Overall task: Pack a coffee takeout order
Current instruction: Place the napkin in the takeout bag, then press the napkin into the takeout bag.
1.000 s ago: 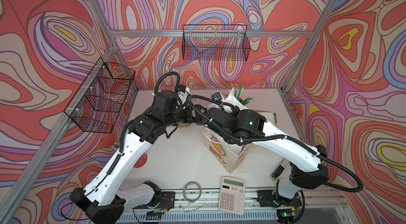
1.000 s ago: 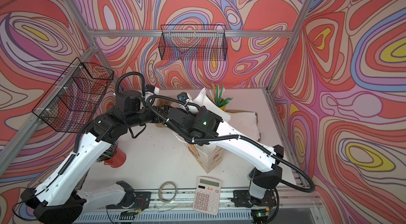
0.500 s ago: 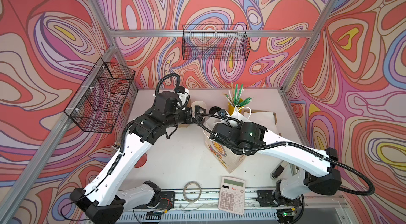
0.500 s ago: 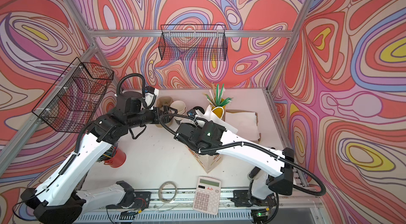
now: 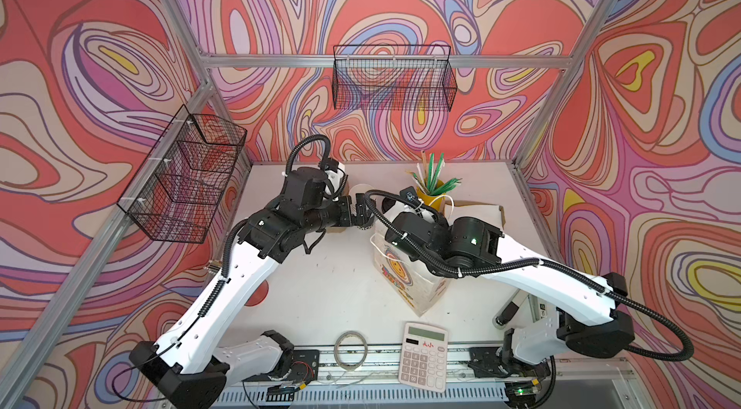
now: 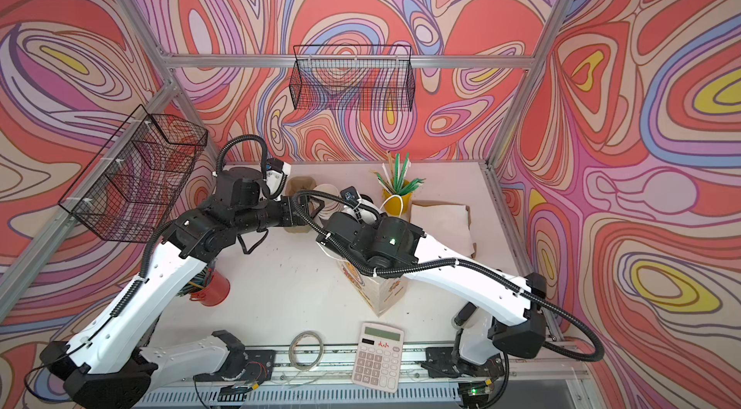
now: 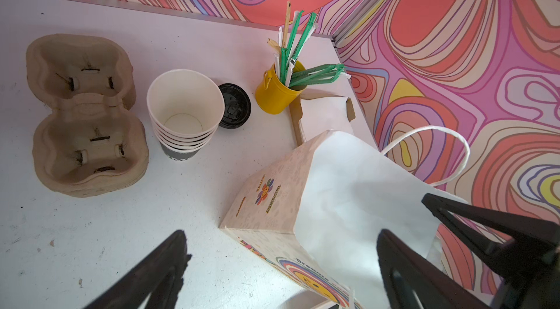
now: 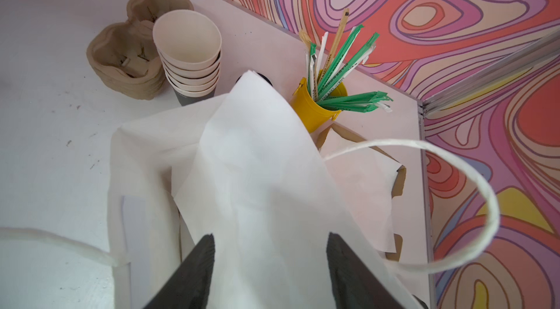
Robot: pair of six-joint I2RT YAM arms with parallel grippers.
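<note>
On the white surface (image 5: 333, 286), in both top views, the printed paper bag (image 5: 405, 278) stands upright a little toward the right arm's side of the middle. The right arm (image 5: 461, 242) hangs its wrist over the bag's mouth. The left end effector (image 5: 363, 212) points in level from the other side, near the bag's top edge. By the back wall sit the yellow pot of straws (image 5: 431, 192) and a stack of lidless paper cups (image 6: 328, 196), with the pulp two-cup carrier (image 6: 298, 188) just beyond the stack. A calculator (image 6: 377, 355) lies at the front edge, apart from the bag.

From the left wrist, the left end effector (image 7: 281, 234) has its fingers (image 7: 151, 271) spread wide, holding nothing. Ahead of it the carrier, the cup stack, the loose black lid (image 7: 235, 106) and the straw pot stand in a row. The lid lies flat with no cup under it, just beside the stack. The bag is nearest, its white inside showing.

From the right wrist, the right end effector (image 8: 269, 236) is parted, its fingers (image 8: 188, 274) standing either side of a fold of the bag's white paper. Whether they touch the paper I cannot tell. A twisted paper handle (image 8: 472, 201) loops free beside them
</note>
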